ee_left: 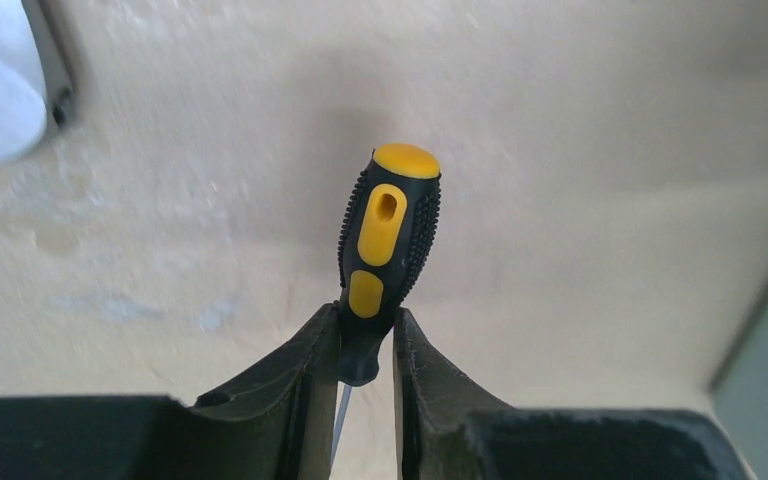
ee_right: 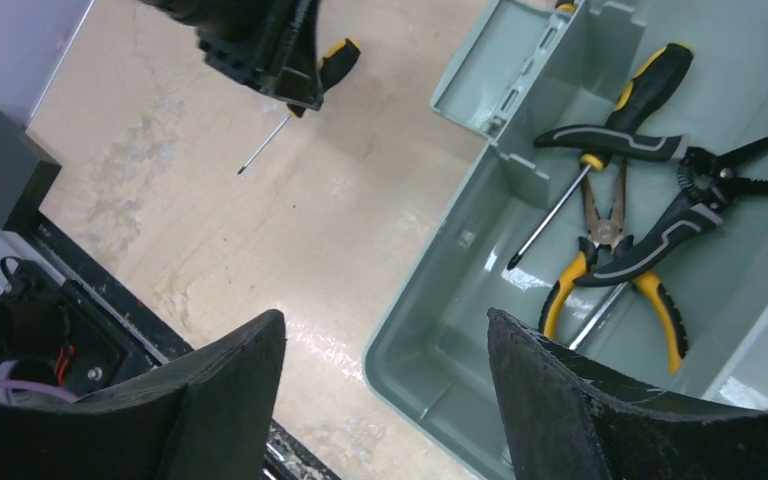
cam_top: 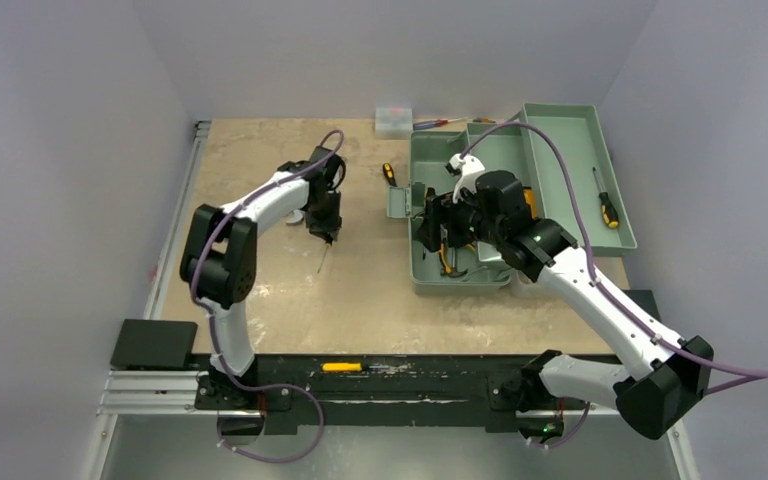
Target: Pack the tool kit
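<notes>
left fingers (ee_left: 312, 365) pinch knobbly-handled yellow-black screwdriver (ee_left: 388, 230) over open beige surface (cam_top: 380, 270) | smooth sage-green plastic toolbox (cam_top: 460, 282) at its 3 o'clock, well apart | right fingers (ee_right: 230, 390) spread wide, empty, above toolbox's 8 o'clock rim

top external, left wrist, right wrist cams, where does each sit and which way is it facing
Top external: fixed above and behind, looking down on the beige table; left arm and right arm show whole.
Left wrist: on the left arm, looking along the left gripper, shut on a yellow-and-black-handled screwdriver; only its fingers show.
Right wrist: on the right arm, looking past the open right gripper into the sage-green plastic toolbox.
Shared: right wrist also shows the left gripper holding that screwdriver.
</notes>
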`<action>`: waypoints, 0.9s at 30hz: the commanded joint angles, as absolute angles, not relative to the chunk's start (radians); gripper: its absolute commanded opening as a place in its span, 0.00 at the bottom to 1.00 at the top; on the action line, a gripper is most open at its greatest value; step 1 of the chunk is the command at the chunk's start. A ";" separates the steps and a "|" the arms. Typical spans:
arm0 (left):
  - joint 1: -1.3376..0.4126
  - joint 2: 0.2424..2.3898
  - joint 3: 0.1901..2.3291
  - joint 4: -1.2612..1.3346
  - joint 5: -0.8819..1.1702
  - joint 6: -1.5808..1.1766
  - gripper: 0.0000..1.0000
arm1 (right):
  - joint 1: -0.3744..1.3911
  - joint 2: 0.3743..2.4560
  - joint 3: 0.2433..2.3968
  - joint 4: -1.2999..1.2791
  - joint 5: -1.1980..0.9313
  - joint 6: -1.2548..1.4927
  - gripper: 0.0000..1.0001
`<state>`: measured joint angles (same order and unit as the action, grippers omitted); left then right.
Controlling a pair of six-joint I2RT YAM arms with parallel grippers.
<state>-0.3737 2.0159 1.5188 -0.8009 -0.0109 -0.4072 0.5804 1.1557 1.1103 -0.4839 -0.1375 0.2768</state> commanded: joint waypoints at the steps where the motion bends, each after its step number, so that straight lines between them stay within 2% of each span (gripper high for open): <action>1: -0.403 1.734 1.372 -0.612 0.139 -0.467 0.00 | 0.579 1.138 1.049 -0.393 -0.221 0.332 0.78; 4: -0.416 1.630 1.277 -0.539 0.222 -0.514 0.00 | 0.579 1.148 1.007 -0.315 -0.275 0.389 0.88; 7: -0.431 1.537 1.168 -0.446 0.279 -0.551 0.00 | 0.579 1.175 0.978 -0.233 -0.336 0.441 0.91; 10: -0.445 1.432 1.004 -0.245 0.359 -0.602 0.00 | 0.580 1.203 0.949 -0.125 -0.410 0.511 0.91; 14: -0.464 1.327 0.779 0.082 0.412 -0.631 0.00 | 0.579 1.213 0.894 0.038 -0.429 0.605 0.89; 21: -0.486 1.232 0.547 0.457 0.426 -0.643 0.00 | 0.582 1.250 0.822 0.238 -0.404 0.709 0.84; 27: -0.513 1.222 0.524 0.549 0.497 -0.648 0.00 | 0.608 1.334 0.817 0.322 -0.426 0.720 0.78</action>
<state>-0.4969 1.2449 0.5247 0.3298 0.4225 -0.6369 0.5854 1.2930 0.8162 0.1928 -0.3935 0.6880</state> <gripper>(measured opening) 0.217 0.812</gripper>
